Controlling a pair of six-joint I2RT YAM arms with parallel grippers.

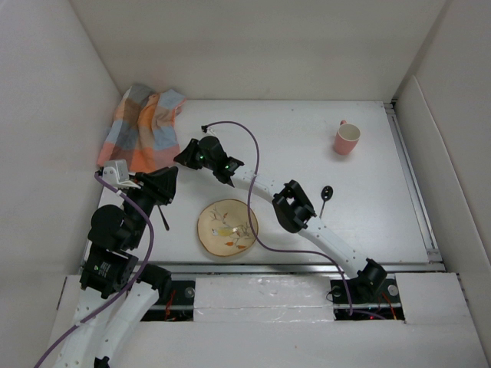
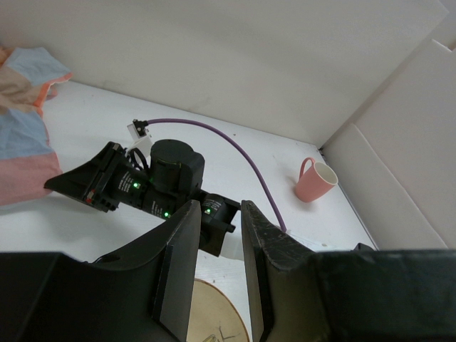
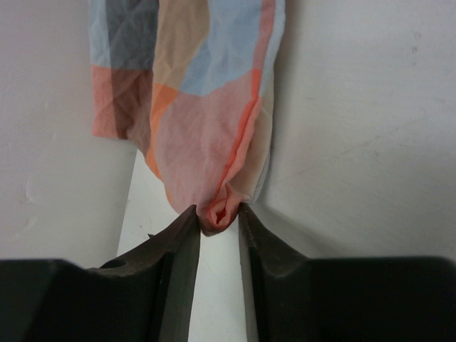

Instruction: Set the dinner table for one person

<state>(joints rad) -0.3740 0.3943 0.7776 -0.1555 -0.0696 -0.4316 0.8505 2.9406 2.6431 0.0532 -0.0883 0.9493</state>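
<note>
The white dinner table (image 1: 291,165) carries a beige plate with a leaf drawing (image 1: 227,228) near the front, a pink mug (image 1: 347,138) at the back right and a black spoon (image 1: 326,196) right of the plate. An orange-blue checked cloth (image 1: 142,126) lies bunched at the back left corner. My right gripper (image 1: 184,156) reaches across to it; in the right wrist view the gripper (image 3: 216,214) pinches a fold of the cloth (image 3: 206,107). My left gripper (image 1: 167,184) hovers left of the plate, its jaws (image 2: 219,210) a little apart with nothing between them.
White walls enclose the table on the left, back and right. The right arm and its purple cable (image 1: 255,169) stretch diagonally over the table, just behind the plate. A thin dark stick (image 1: 163,220) shows below the left gripper. The mug also shows in the left wrist view (image 2: 315,180).
</note>
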